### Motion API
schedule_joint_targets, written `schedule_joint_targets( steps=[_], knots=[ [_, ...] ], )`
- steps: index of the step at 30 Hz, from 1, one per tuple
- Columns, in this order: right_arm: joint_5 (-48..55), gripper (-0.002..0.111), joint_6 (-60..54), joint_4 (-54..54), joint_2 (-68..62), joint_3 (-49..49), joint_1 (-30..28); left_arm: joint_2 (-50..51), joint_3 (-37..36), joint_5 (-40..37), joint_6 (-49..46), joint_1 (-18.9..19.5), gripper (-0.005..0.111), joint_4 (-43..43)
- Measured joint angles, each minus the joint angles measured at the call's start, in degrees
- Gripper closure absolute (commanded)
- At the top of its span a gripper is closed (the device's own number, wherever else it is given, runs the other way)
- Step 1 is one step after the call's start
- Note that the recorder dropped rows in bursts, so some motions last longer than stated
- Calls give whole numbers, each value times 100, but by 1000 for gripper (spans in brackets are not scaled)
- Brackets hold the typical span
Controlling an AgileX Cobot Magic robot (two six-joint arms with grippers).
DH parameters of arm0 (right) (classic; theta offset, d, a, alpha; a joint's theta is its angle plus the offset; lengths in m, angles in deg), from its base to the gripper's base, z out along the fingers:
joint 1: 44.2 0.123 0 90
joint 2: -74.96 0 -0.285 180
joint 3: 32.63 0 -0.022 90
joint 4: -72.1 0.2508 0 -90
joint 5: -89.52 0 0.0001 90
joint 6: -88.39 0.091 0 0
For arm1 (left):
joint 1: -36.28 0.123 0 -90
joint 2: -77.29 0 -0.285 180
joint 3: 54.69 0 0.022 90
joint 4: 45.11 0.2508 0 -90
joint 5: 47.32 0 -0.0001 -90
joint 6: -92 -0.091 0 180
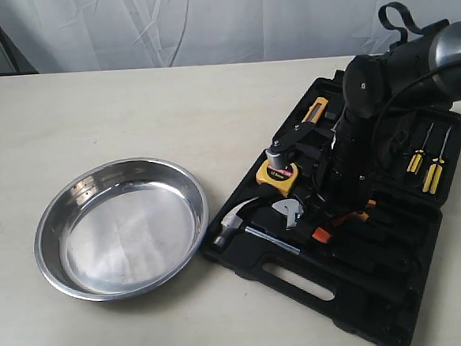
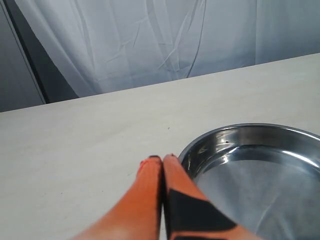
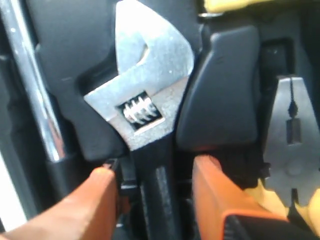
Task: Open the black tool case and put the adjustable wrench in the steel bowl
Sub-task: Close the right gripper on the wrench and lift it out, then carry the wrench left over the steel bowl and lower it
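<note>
The black tool case [image 1: 365, 290] lies open at the right of the table, with tools in its moulded slots. The adjustable wrench [image 1: 288, 211] rests in its slot, silver head [image 3: 145, 100] pointing away from the handle. My right gripper [image 3: 155, 172] is open and lowered into the case. Its orange fingers [image 3: 95, 200] stand on either side of the wrench's black handle, with a gap still showing on both sides. The steel bowl [image 1: 192, 187] sits to the left of the case with nothing in it. My left gripper [image 2: 162, 159] is shut and empty, well above the table.
A claw hammer [image 1: 234, 219] lies beside the wrench, and a yellow tape measure [image 1: 278, 176] sits behind it. Pliers [image 3: 290, 145] lie on the wrench's other side. Yellow-handled screwdrivers [image 1: 423, 159] are in the lid half. A white curtain hangs behind the table.
</note>
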State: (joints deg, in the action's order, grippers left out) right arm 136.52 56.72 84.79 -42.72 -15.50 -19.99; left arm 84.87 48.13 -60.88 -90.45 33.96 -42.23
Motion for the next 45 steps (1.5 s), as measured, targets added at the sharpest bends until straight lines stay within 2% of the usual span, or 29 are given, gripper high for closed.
schedule_joint_targets(
  steps=[6, 10, 12, 32, 45],
  knots=[
    [62, 96, -42, -2, -91, -13, 0, 0, 0, 0, 0, 0, 106, 0],
    [110, 101, -86, -36, -103, -31, 0, 0, 0, 0, 0, 0, 106, 0],
    [130, 109, -86, -36, -103, -31, 0, 0, 0, 0, 0, 0, 106, 0],
    [-52, 109, -27, -79, 472, 103, 0, 0, 0, 0, 0, 0, 106, 0],
    [-198, 109, 8, 657, 926, -153, 10, 0, 0, 0, 0, 0, 106, 0]
  ],
)
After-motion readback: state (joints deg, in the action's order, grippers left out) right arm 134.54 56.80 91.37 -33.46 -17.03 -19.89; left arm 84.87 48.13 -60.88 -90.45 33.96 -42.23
